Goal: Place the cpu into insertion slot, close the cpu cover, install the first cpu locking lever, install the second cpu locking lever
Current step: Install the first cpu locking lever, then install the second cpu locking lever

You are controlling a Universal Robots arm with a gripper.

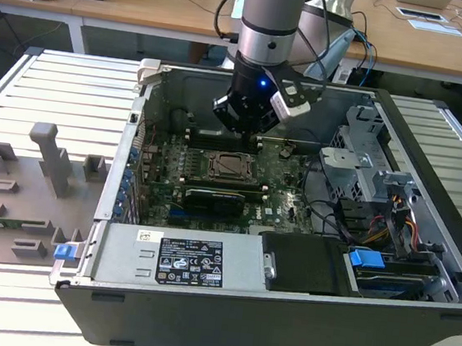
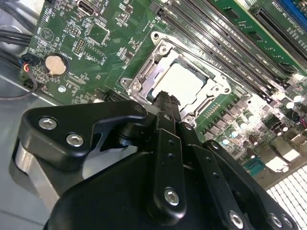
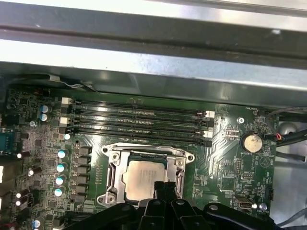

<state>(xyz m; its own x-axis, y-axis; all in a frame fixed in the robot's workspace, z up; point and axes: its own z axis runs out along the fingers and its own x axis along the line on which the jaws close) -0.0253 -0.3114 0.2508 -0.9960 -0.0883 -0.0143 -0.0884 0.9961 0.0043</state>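
Gripper [image 1: 247, 133] low inside open computer case [image 1: 414, 316], just above socket area. Fingertips [image 2: 165, 99] pressed together, holding nothing, in the air above cpu cover [image 3: 114, 168]. Cpu [image 3: 141, 177] seated flat in insertion slot [image 2: 144, 76], cover down around it. Memory slots [image 3: 139, 122] alongside socket.
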